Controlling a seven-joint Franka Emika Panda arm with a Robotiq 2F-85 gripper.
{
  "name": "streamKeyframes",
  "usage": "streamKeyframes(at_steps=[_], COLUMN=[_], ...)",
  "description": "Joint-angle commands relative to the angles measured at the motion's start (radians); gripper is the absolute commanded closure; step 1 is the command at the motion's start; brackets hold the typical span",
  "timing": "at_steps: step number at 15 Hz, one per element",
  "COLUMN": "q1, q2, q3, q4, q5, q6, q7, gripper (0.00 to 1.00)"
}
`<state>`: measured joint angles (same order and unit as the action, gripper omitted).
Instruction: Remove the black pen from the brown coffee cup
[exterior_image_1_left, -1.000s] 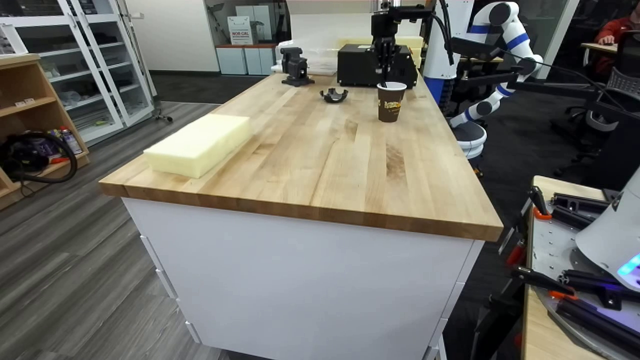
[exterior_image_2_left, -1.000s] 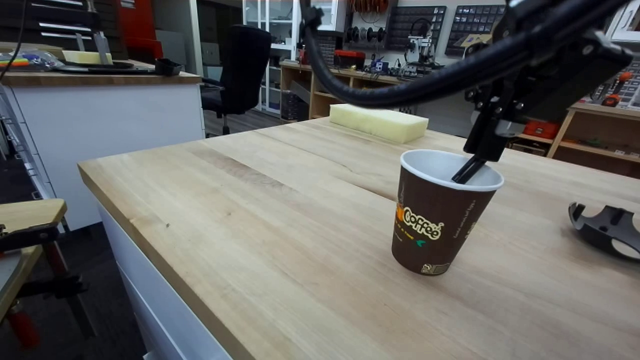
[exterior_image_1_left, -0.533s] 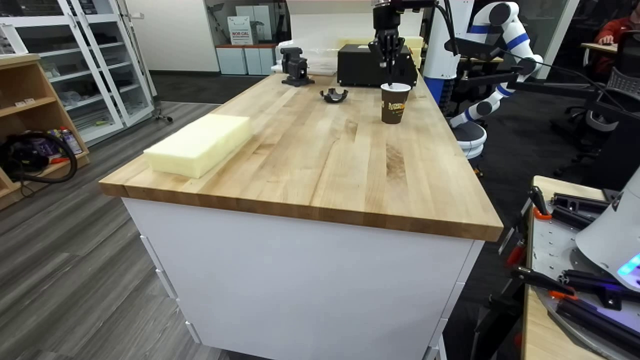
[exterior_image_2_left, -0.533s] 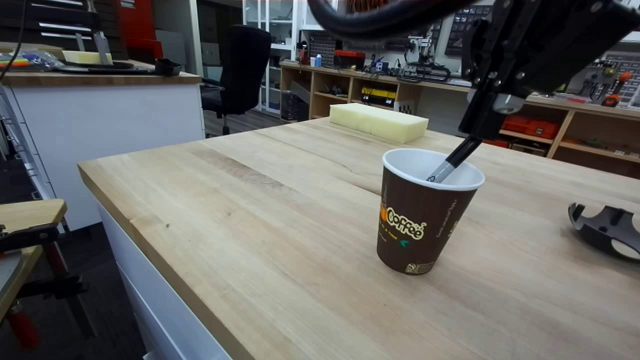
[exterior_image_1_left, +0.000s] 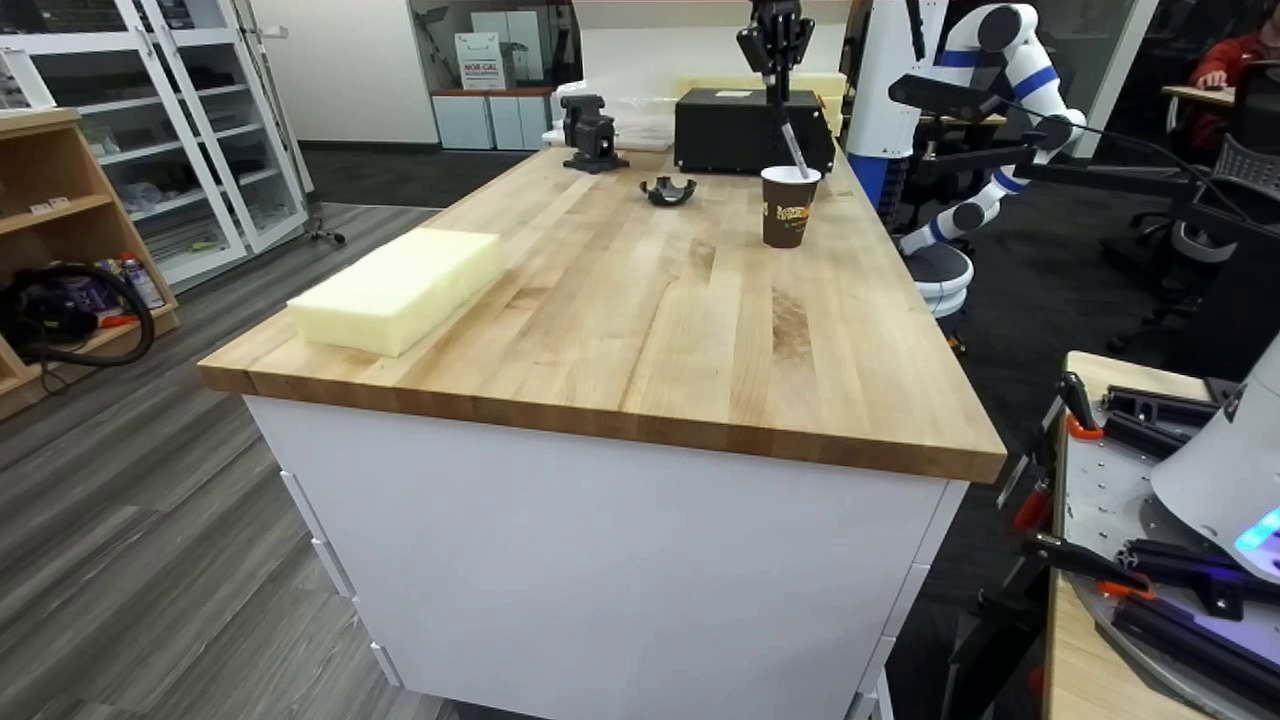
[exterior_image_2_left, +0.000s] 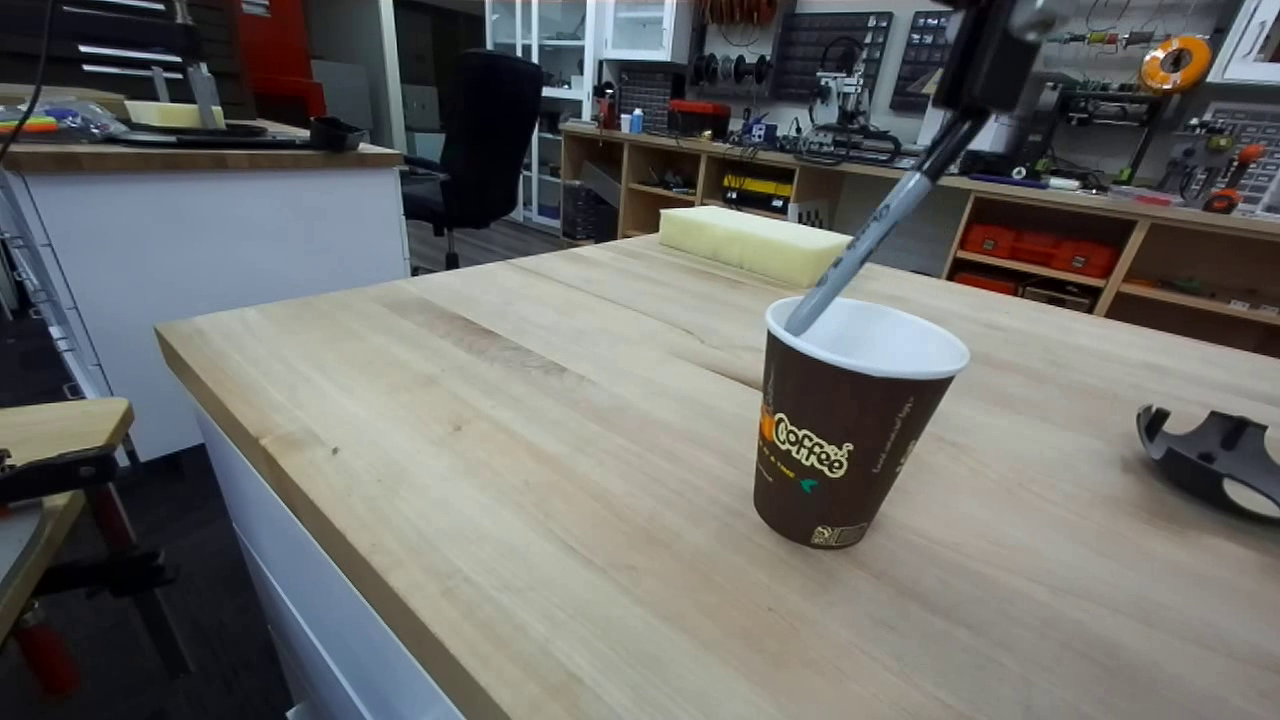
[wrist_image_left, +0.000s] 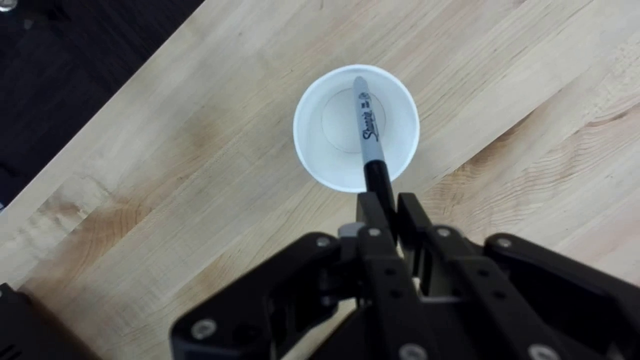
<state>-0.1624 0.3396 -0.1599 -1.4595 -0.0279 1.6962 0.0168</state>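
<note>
- The claw (wrist_image_left: 387, 200) grasps the pen (exterior_image_2_left: 875, 232) by its black end; in the wrist view that end lies pinched between the fingers (wrist_image_left: 367, 212). Gripping step: complete, in my judgement.
- The pen slants down from the claw to the cup (exterior_image_2_left: 850, 440). Its grey barrel shows above the rim in both exterior views.
- The lower end is at the cup's mouth, within the rim's outline in the wrist view. From here I cannot tell whether it touches the inner wall.
- Extraction step: judged nearly complete. Most of the pen is above the rim; only a short end portion appears to be left inside.
- Remaining: raise the pen until its lower end clears the rim, then move it aside. The task wording does not call for setting it down.
- Caution: given the slant, an early sideways move could catch the rim and drag or tip the cup, which is probably light.
- The cup stands upright on the table (exterior_image_2_left: 500, 500).
- Farther out, a dark curved part (exterior_image_2_left: 1215, 460) and a foam block (exterior_image_2_left: 755, 245) lie apart from the cup; neither appears to concern the task.
</note>
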Motion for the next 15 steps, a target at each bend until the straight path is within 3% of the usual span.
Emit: streamKeyframes(at_steps=[1,8,11,15], q1=[0.050,0.155,0.191,0.242], q2=[-0.086,-0.148,-0.144,-0.160], q3=[0.017,0.105,0.144,0.198], q4=[-0.012,-0.076,-0.162,-0.312], q5=[-0.059,-0.078,-0.053,-0.025], q6=[-0.034,0.129,0.231,0.285], q7=[0.077,0.154,0.183,0.221], gripper=[0.97,0.97,0.97,0.97])
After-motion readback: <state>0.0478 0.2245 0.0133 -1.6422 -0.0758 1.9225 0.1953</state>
